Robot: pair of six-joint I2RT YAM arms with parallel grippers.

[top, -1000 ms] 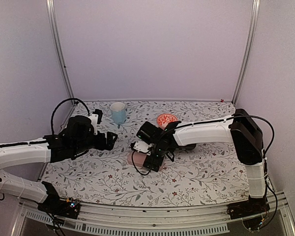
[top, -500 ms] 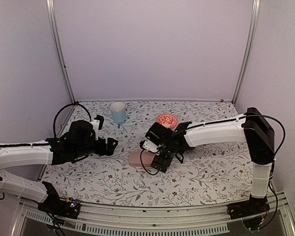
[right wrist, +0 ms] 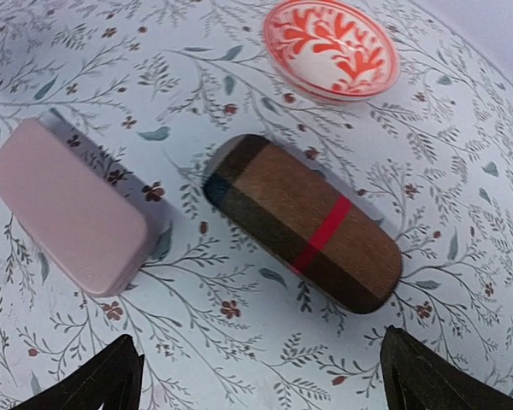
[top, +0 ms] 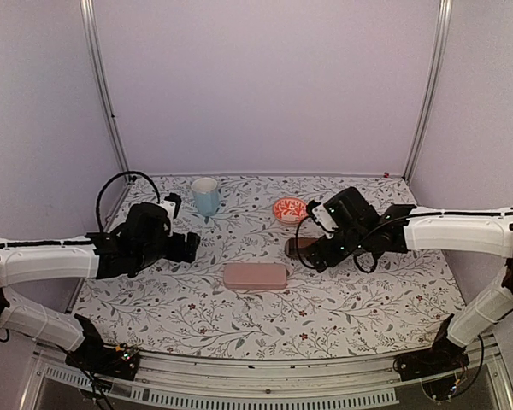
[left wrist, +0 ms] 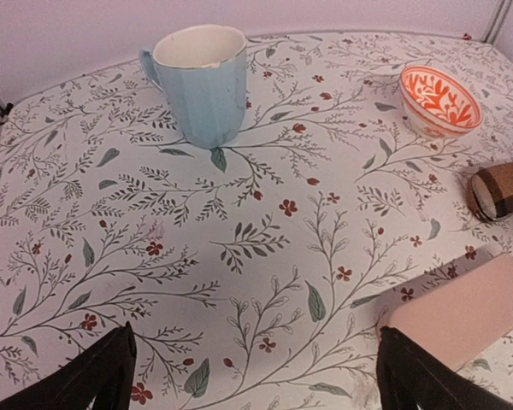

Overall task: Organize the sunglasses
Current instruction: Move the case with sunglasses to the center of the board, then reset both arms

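- Sunglasses: you cannot tell where either pair is; none shows in any view, and both cases are closed.
- Your left claw (left wrist: pixel 255 333) stands wide open with nothing between its fingers, which frame bare floral table (top: pixel 359 299) on the 9 o'clock side.
- Your right claw (right wrist: pixel 258 337) is also spread fully and holds nothing. It hangs over the table toward 3 o'clock, close to the brown case's 3 o'clock end.
- That brown case (right wrist: pixel 303 224), plaid with a red band, lies flat just off centre toward 2 o'clock. From the right wrist you see it lying clear of the claw's fingers.
- You will find the pink case (top: pixel 255 276) flat near the middle of the table, at about 8 o'clock from the brown one, near it but not touching.
- The red-patterned bowl (top: pixel 290 208) sits at 11 o'clock from the brown case, near it.
- The pale blue mug (left wrist: pixel 201 81) stands upright at the table's 11 o'clock, well apart from both cases.
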